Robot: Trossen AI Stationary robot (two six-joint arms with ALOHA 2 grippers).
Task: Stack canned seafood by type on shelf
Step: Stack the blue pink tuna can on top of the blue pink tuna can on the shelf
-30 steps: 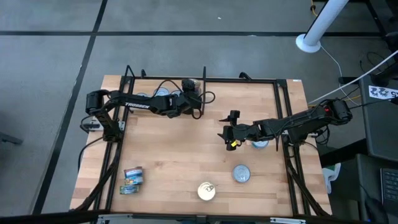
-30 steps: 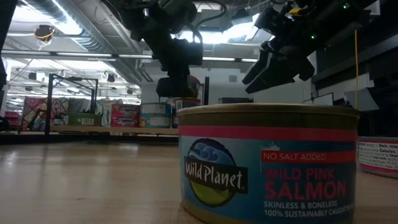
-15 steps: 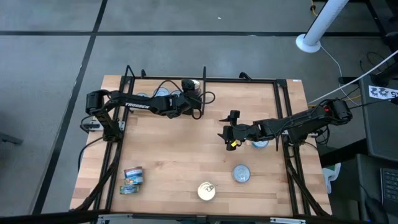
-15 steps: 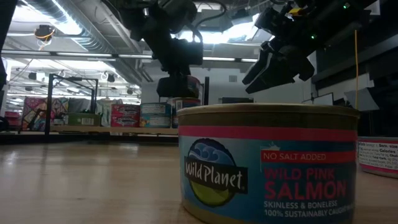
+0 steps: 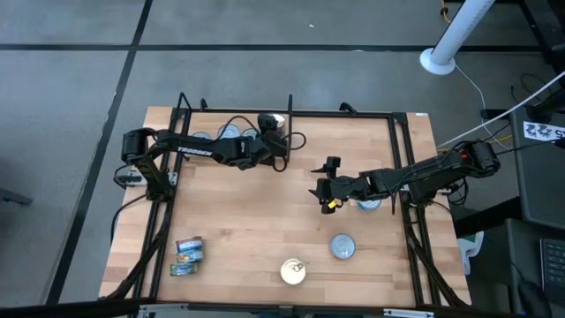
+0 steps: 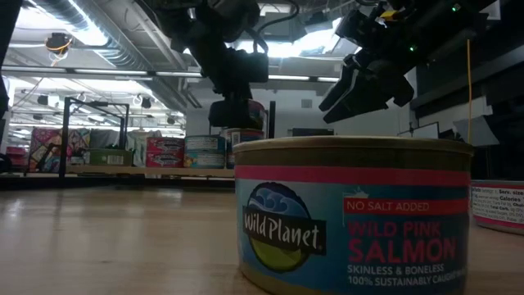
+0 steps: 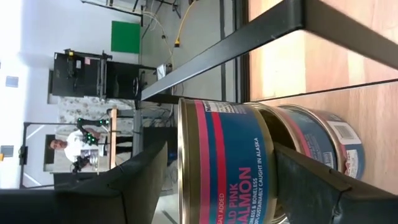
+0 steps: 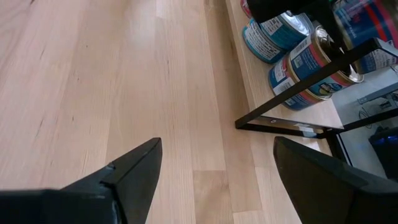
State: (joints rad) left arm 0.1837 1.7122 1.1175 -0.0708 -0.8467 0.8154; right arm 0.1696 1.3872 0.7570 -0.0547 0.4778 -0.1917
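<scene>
In the left wrist view a red-and-blue salmon tin (image 7: pixel 224 155) sits stacked on a second tin (image 7: pixel 323 134) at the shelf's far edge (image 5: pixel 344 113). My left gripper (image 7: pixel 220 146) is open and rolled on its side, with one finger by the upper tin's lid and the other by its base. In the high view that tin (image 5: pixel 273 120) is just beyond the left gripper (image 5: pixel 268 138). My right gripper (image 5: pixel 325 185) hangs open above the bare board right of the middle, touching nothing (image 8: pixel 217 142). Other tins lie loose on the board. My left gripper comes level at the upper salmon tin from the table's left. A narrow gap shows between one finger (image 7: pixel 149 180) and the lid's rim (image 7: pixel 180 155). The other finger (image 7: pixel 311 186) meets the line of the tin's base, and I cannot tell whether it touches.
A salmon tin (image 6: pixel 352 213) stands right before the low camera. On the board are a gold-topped tin (image 5: pixel 293 270), a silver-blue one (image 5: pixel 342 246), one under the right arm (image 5: pixel 368 203), two labelled tins (image 5: pixel 188 254) near left, and a row (image 5: pixel 229 132) at the far left. A black divider bar (image 5: pixel 289 110) stands beside the stack.
</scene>
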